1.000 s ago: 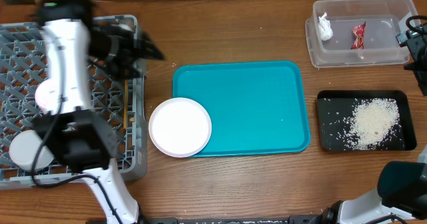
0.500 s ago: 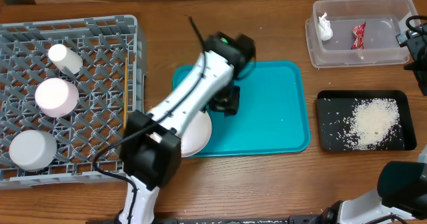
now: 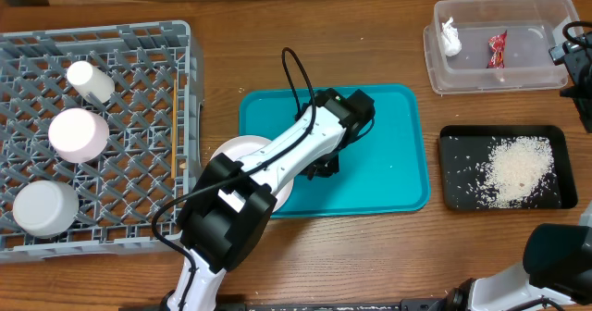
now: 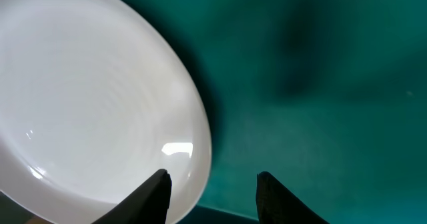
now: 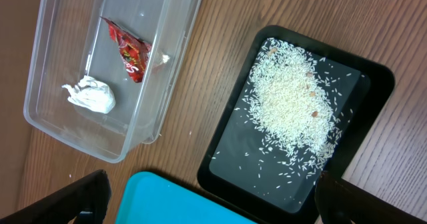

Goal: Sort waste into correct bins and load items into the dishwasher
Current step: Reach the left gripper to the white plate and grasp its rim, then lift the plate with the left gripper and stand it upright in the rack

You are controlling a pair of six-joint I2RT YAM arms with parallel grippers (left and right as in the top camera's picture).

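**White plate point(image 3: 231, 158) across the edge of the teal tray point(image 3: 388, 154), left gripper point(image 4: 212, 187) spread above**

The grey dish rack point(image 3: 190, 117) at the left holds a pinkish bowl point(image 3: 78, 133), a grey-blue bowl point(image 3: 42, 207), a white cup point(image 3: 88, 80) and chopsticks point(image 3: 175, 130) by its right wall. The plain, glossy plate has the left gripper over its rim, fingers apart and holding nothing. The clear tub point(image 3: 435, 47) holds a crumpled tissue point(image 3: 450, 37) and a red wrapper point(image 3: 498, 49), its print too small to read. Rice point(image 3: 518, 167) lies on the black tray point(image 3: 453, 163). The right gripper point(image 5: 213, 197) is spread wide, empty.
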